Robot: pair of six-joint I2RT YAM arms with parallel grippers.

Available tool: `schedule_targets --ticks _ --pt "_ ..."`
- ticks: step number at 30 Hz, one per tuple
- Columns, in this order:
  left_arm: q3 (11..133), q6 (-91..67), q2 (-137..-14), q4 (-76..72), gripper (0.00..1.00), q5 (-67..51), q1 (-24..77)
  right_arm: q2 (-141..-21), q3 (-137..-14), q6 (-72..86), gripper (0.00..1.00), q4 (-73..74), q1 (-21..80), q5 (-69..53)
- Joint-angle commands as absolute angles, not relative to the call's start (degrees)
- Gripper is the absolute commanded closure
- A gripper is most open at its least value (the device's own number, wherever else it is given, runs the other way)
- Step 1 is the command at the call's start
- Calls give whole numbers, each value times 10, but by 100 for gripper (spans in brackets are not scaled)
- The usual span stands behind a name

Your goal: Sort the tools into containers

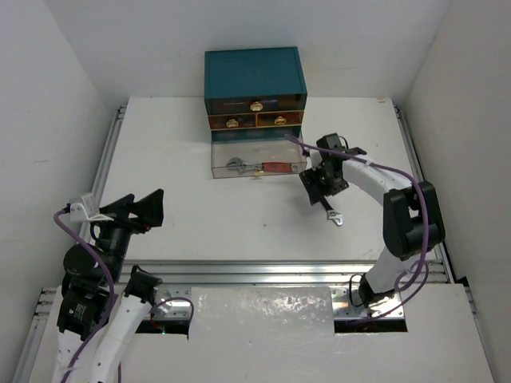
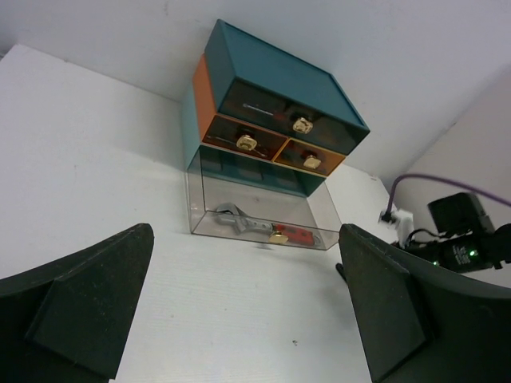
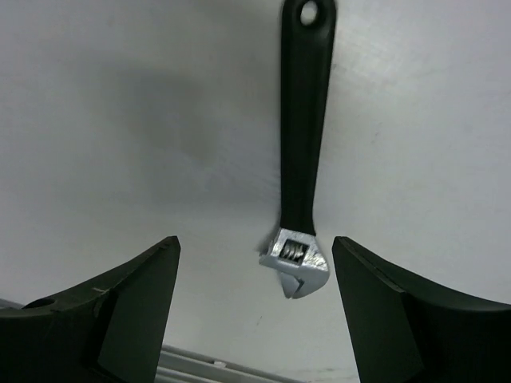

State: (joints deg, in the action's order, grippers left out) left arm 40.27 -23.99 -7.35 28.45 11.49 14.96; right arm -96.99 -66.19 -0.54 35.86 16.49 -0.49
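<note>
White tabletop (image 1: pixel 200 207), matte and flat, ran out to a metal rail along the near edge and down both sides, with plain white walls around it. Wide bare room lay across the left half and the middle.

Teal box chest (image 1: pixel 254 73) stood at the far edge against the back wall. It had one dark wide drawer on top and two orange-fronted small drawers under it, all shut, each with a gold round knob. The bottom clear plastic drawer (image 1: pixel 219 155) was pulled out toward the arms, thin see-through walls, open top.

Left gripper (image 1: pixel 137 206) hung over the near-left part of the table, well apart from the chest. Its black wedge-shaped fingers (image 2: pixel 88 311) were spread as wide as they go, holding nothing and touching nothing.

Right gripper (image 1: pixel 322 182) sat just right of the clear drawer's front corner, pointing down. Its jaws were spread well apart with nothing gripped. In the wrist view the black-handled wrench (image 3: pixel 303 144) lay flat on the table between the fingers, with a clear gap on each side of it.

Red-handled adjustable wrench (image 1: pixel 259 167) lay inside the clear drawer, silver head to the left, red grip to the right.

The black-handled wrench had a slim smooth handle with a hang hole at the end and a small bright silver adjustable head.
</note>
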Motion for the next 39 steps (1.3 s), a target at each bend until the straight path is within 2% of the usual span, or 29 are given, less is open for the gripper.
schedule_targets --ticks 1,4,6,12,15,17,18,19,22,24,29,34,39 --pt "401 -229 -67 258 0 104 144 -969 -637 4 23 358 145 -31" --pt "401 -229 -65 258 0 103 144 -999 -623 4 26 340 135 -41" --pt "401 -229 -63 258 0 102 144 -1018 -628 -14 33 336 133 -45" --pt "401 -228 -58 258 0 100 144 -1093 -649 -15 44 333 126 -14" --pt "400 -229 -55 258 0 99 145 -1106 -643 -14 46 319 125 8" --pt "400 -228 -53 258 0 98 144 -1114 -647 -16 55 321 126 11" --pt "400 -227 -53 258 0 98 144 -1118 -648 -16 69 323 126 16" --pt "400 -227 -52 258 0 98 144 -1121 -648 -17 76 327 126 23" --pt "400 -227 -47 258 0 98 144 -1129 -648 -18 93 334 127 38" --pt "400 -228 -44 258 0 99 144 -1107 -643 -15 99 329 132 26" --pt "400 -228 -40 258 0 99 144 -968 -593 -25 100 258 182 -38" --pt "399 -229 -39 258 0 104 144 -838 -567 -62 100 173 232 -26" --pt "398 -231 -35 258 0 108 143 -838 -601 -130 100 87 284 -24"
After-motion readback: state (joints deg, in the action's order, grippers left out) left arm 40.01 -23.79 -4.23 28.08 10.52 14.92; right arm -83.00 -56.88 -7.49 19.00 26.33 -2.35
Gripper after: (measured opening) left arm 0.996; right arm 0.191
